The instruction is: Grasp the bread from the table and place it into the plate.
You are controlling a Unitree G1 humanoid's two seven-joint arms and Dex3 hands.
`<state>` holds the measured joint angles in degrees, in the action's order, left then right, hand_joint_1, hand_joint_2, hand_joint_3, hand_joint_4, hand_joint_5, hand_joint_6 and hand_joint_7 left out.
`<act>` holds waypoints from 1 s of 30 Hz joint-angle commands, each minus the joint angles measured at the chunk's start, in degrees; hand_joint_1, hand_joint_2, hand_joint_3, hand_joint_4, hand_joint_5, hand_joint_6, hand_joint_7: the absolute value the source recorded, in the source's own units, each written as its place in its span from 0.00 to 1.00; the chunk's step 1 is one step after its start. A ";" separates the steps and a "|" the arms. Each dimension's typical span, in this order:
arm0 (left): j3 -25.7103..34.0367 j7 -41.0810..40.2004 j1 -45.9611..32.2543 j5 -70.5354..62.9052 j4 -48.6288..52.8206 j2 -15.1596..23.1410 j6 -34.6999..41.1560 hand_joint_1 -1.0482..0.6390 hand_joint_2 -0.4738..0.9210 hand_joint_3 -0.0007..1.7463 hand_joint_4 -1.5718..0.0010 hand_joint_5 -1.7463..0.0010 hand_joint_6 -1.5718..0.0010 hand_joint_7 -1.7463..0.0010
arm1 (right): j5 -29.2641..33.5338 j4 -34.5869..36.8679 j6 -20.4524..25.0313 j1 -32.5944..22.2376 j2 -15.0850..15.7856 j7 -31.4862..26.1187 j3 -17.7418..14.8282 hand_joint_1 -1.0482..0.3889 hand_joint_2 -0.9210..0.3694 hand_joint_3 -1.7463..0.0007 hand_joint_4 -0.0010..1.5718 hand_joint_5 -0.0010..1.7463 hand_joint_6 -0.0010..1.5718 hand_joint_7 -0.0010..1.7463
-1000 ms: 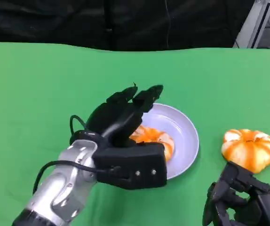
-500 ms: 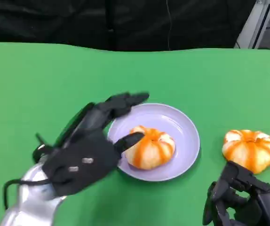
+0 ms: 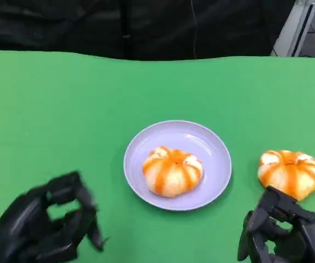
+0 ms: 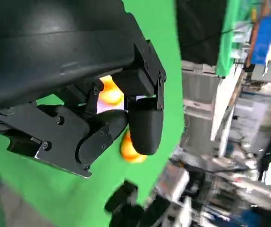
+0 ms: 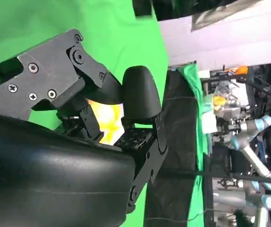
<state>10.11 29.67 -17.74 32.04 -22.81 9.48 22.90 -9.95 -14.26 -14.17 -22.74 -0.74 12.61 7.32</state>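
Green table point(image 3: 53, 104) spans the head view from edge to edge, dark backdrop along the top. Centre of the frame holds the lavender plate point(image 3: 212, 150), and one orange-striped bread point(image 3: 172, 170) already sits inside it, slightly left of the plate's middle. A second bread point(image 3: 289, 172) lies on the cloth at the right, just outside the plate's rim and apart from it. It is round, so it has no long axis to line up with.

At the lower right, the right hand point(image 3: 286, 233) sits directly below that loose bread, fingertips just short of it and holding nothing, fingers loosely curled. The left hand point(image 3: 45, 227) is at the lower left, well apart from both breads, fingers bent inward around nothing. By my reading the right hand is much the nearer; its reach would run up the frame, then left to the plate.
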 commanded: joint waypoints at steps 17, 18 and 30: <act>2.90 4.69 -0.34 3.30 8.44 3.23 -0.65 0.53 0.81 0.59 0.48 0.00 0.56 0.00 | -0.69 0.40 -0.72 -0.57 0.74 1.11 -1.23 0.64 0.27 0.30 0.55 1.00 0.44 0.97; 2.89 4.50 -0.28 3.42 8.42 3.21 -0.45 0.53 0.81 0.59 0.48 0.00 0.56 0.00 | -0.70 0.36 -0.66 -0.57 0.72 1.08 -1.23 0.64 0.27 0.30 0.55 1.00 0.44 0.97; 2.32 2.39 -0.67 3.17 7.23 2.43 -0.30 0.53 0.81 0.62 0.48 0.00 0.56 0.00 | -0.70 0.00 -0.40 -0.83 0.69 0.99 -1.16 0.64 0.28 0.30 0.55 1.00 0.43 0.97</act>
<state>12.23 32.91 -18.06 35.46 -14.74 11.49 23.02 -10.43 -13.49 -14.41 -23.08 -0.38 13.92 6.49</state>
